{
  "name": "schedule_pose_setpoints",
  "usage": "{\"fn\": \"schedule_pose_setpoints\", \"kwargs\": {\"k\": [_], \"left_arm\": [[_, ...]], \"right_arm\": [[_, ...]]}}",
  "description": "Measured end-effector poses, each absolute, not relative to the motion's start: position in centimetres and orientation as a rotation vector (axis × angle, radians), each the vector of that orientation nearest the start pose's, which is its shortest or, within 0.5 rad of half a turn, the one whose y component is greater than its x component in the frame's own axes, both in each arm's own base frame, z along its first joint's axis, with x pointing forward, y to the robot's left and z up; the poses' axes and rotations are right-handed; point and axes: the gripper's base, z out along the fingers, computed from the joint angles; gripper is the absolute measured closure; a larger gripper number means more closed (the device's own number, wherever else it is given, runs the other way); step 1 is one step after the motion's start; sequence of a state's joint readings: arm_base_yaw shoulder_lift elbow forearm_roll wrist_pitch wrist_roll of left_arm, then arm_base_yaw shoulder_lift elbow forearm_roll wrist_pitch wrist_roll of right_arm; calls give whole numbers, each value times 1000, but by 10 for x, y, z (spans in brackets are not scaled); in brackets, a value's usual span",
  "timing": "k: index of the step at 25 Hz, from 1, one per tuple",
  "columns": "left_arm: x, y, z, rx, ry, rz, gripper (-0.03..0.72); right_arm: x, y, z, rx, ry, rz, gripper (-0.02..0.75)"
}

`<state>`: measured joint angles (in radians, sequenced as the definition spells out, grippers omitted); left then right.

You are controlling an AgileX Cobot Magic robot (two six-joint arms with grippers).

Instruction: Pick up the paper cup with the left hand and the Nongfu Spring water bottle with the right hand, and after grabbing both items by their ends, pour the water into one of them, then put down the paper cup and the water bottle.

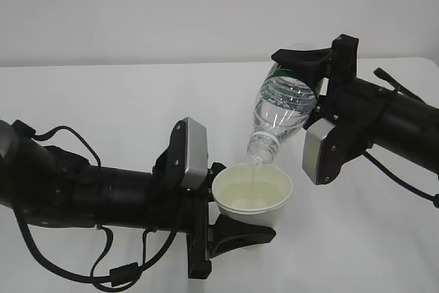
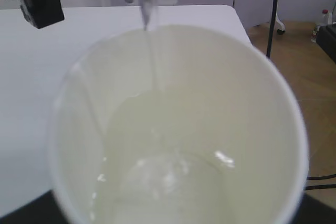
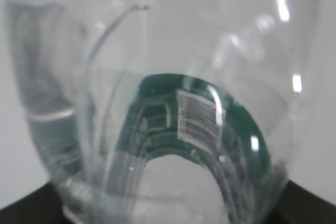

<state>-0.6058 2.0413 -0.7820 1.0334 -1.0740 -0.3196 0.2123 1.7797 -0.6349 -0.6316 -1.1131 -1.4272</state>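
Pour step in hand. Water (image 2: 153, 66) seen streaming from tipped Nongfu Spring water bottle (image 1: 281, 111), neck just above paper cup (image 1: 252, 193). Cup clamped by left hand (image 1: 230, 228), held above table (image 1: 103, 94); bottle base clamped by right hand (image 1: 309, 66). Next judged: bottle righted, both set down.

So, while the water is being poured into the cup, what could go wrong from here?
1. The stream of water enters near the back rim of the paper cup, not its middle; a small shift could send it onto the table.
2. The left end effector holds a soft cup that grows heavier; it may deform or slip.
3. The right end effector grips the tilted Nongfu Spring water bottle near its base, so the bottle could swing.
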Motion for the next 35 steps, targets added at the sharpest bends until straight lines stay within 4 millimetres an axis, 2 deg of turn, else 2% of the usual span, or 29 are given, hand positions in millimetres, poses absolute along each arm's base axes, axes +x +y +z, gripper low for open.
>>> {"fn": "schedule_pose_setpoints", "kwargs": {"k": [35], "left_arm": [[236,-247,110,1369,1417,-1005,279]], "right_arm": [[299,114,182,-1565,510,-746,292]]}}
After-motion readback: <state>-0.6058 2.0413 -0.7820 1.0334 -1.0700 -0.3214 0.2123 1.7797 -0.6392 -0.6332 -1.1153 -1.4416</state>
